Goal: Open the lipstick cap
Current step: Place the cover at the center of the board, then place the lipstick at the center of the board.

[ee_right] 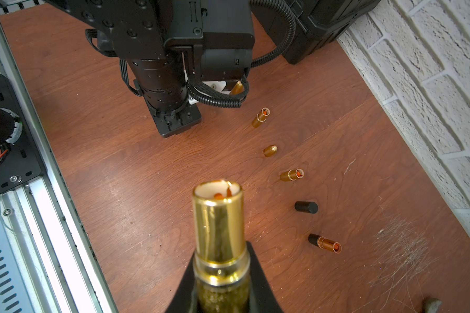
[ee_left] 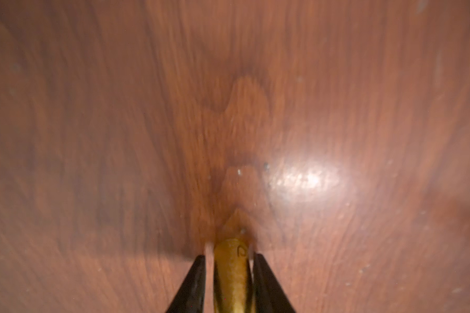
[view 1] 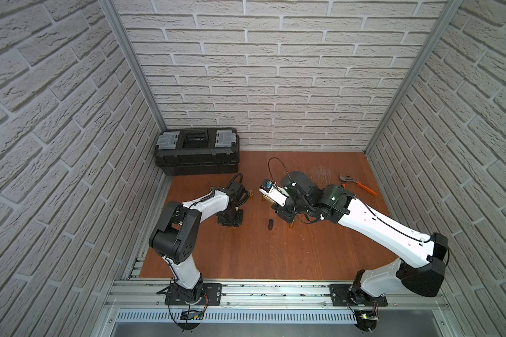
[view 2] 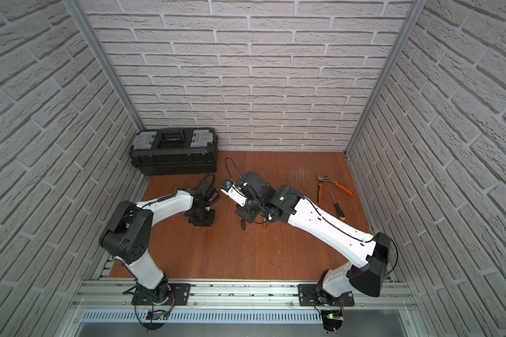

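The wooden desk carries every item and is enclosed by brick-pattern walls. The left arm and the right arm reach inward from the front rail toward the middle of the desk. A closed black toolbox sits in the rear left corner, against the back wall. Orange-handled pliers lie near the right edge, and a screwdriver lies just in front of them. The right tool is clenched on the lower body of the gold lipstick and holds it above the desk. The lipstick's uncapped mouth shows a white inner sleeve and orange product. The left tool points down at the desk, apart from the right tool. It stands released, with a narrow gap between each of its fingers and the gold cap that sits between them. That view is blurred, so contact between the cap and the desk cannot be told. A row of small parts rests on the desk beyond the held lipstick: an open gold tube, a spare gold cap, a second open gold tube, a black cap and a black-based tube.
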You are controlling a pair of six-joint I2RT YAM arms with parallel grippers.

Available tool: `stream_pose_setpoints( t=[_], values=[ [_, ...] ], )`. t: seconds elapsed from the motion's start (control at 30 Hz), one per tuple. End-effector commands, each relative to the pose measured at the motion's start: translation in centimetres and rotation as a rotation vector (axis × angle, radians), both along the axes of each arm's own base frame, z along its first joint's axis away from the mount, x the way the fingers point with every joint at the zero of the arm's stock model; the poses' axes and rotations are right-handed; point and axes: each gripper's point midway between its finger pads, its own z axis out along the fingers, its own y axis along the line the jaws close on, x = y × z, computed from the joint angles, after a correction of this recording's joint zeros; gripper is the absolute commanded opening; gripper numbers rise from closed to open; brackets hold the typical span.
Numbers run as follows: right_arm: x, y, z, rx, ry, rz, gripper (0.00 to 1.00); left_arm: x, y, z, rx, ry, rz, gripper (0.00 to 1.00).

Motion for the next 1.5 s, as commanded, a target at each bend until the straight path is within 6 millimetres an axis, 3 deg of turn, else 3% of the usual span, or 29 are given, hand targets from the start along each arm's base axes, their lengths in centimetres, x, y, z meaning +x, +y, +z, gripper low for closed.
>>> stream_pose_setpoints(
  t=[0.0,0.1,0.2,0.33,0.5,0.73,1.03,1.47],
  values=[
    [0.1,0.6,0.4,0.032,-0.01,-0.004,0.03,-0.2,0.2,0.4,0.006,-0.019,0.009,0.42],
    [0.1,0.7,0.3,0.031,-0.004,-0.003,0.03,0.1,0.2,1.5,0.0,-0.039,0.011,0.48],
    [-0.1,0.8,0.2,0.039,0.006,0.0,0.03,0.7,-0.1,4.1,-0.027,-0.082,0.017,0.49],
    [-0.2,0.8,-0.3,0.045,0.017,-0.003,0.03,1.3,-0.5,9.4,-0.151,-0.146,0.061,0.53],
    [-0.6,2.5,-0.6,0.12,0.06,0.025,0.05,1.2,-1.9,16.7,-0.456,-0.205,0.134,0.57],
    [-0.7,4.7,-1.1,0.175,0.119,0.062,0.05,0.2,-4.0,24.1,-0.871,-0.245,0.146,0.61],
    [0.5,7.1,-1.9,0.189,0.147,0.076,0.03,-2.2,-5.3,26.9,-1.01,-0.213,0.076,0.61],
    [0.5,8.3,-0.4,0.219,0.155,0.11,0.03,-1.7,-5.9,24.6,-0.977,-0.161,0.065,0.55]
  ],
)
